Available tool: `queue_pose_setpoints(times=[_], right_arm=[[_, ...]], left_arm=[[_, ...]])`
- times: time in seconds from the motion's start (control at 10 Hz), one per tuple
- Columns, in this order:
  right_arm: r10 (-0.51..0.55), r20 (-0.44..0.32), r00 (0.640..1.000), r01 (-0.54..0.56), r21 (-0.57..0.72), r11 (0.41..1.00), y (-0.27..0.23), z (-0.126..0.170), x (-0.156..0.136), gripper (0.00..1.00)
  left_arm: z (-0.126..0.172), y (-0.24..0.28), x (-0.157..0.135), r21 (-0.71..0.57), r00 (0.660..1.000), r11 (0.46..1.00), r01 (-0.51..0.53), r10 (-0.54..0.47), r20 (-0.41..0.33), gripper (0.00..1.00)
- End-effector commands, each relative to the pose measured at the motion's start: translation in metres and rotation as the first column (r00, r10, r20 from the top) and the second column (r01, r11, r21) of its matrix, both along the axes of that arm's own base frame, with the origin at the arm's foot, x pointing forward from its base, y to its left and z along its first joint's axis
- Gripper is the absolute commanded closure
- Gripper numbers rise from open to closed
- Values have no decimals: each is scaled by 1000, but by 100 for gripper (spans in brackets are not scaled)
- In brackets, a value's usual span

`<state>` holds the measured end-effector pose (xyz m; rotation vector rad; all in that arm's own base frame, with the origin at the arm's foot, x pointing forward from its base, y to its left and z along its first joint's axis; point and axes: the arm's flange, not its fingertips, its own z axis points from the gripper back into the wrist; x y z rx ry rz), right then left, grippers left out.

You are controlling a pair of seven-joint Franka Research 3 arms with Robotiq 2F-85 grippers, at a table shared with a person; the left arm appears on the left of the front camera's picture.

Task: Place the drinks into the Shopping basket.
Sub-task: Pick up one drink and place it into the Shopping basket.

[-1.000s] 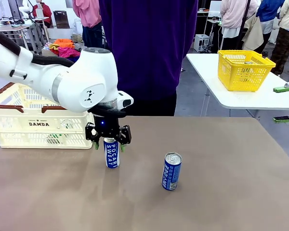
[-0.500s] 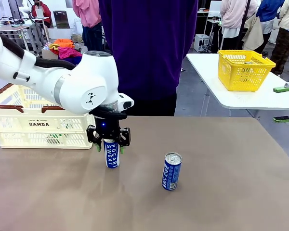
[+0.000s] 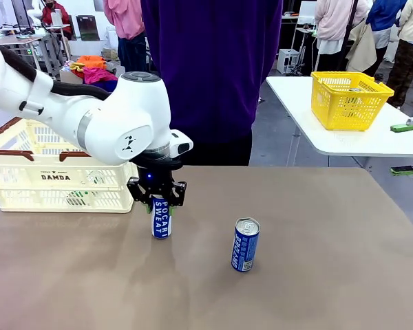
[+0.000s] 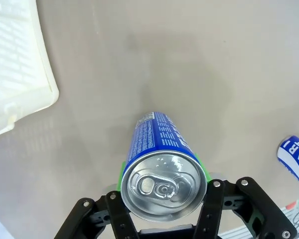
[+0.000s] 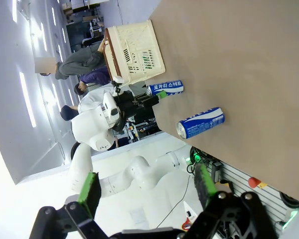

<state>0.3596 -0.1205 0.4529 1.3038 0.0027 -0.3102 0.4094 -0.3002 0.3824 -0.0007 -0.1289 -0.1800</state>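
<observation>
A blue "POCARI SWEAT" can (image 3: 160, 218) stands upright on the brown table, just right of the cream Shopping basket (image 3: 55, 179). My left gripper (image 3: 158, 201) comes down over its top, shut on it, and the left wrist view shows the green pads pressed against both sides of the can (image 4: 162, 174). A second blue can (image 3: 246, 244) stands free further right, and it is also in the right wrist view (image 5: 202, 122). My right gripper (image 5: 145, 191) stands open and empty at the table's right edge (image 3: 403, 148).
A person in a purple top (image 3: 213, 75) stands at the far side, directly behind the cans. A white side table (image 3: 344, 137) carries a yellow basket (image 3: 347, 100) at the back right. Something green (image 3: 76, 199) shows through the cream basket's lattice. The table's front half is bare but for the second can.
My left gripper's jaws have closed from wide open onto the top of the can. The can, the second can and the right arm have stayed in place.
</observation>
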Motion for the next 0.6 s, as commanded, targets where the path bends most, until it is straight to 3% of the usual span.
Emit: queue_pose_setpoints(times=[0.0, 0.3, 0.5], right_arm=[[4, 15, 1000, -4, 14, 1000, -1, 3, 2, 0], [4, 15, 1000, -4, 14, 1000, -1, 3, 2, 0], [4, 15, 1000, -4, 14, 1000, -1, 3, 2, 0]], left_arm=[[-6, -1, 0, 17, 999, 1000, -14, 13, 38, 100], [-3, 3, -3, 15, 999, 1000, -19, 19, 30, 100], [20, 10, -8, -43, 998, 999, -8, 11, 55, 100]])
